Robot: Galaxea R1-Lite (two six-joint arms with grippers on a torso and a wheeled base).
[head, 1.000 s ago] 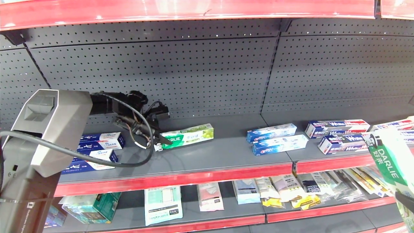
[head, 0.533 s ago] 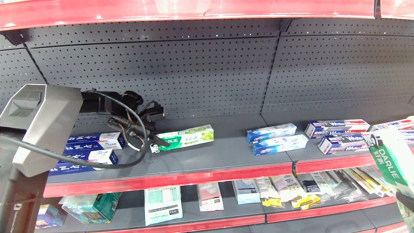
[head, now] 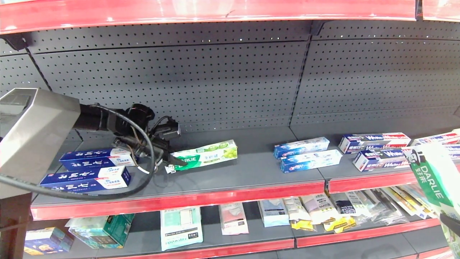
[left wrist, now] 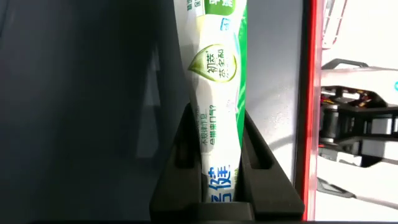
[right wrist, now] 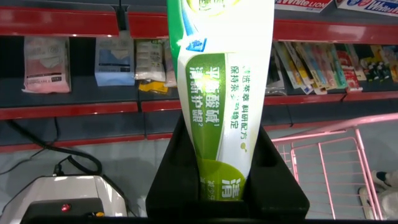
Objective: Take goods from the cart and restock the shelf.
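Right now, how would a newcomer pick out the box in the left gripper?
Find the grey shelf under the pegboard. Between two blue boxes and two paler ones, the left gripper clamps a long box. It alone on that shelf is green and white.

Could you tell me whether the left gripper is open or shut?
Shut on it: the left gripper has its fingers tight against both sides of the green box.

toothpaste box (head: 212,153) on shelf (head: 251,171) — left: two boxes (head: 86,178) | right: box pair (head: 309,160) | pouches (head: 273,212) one tier below
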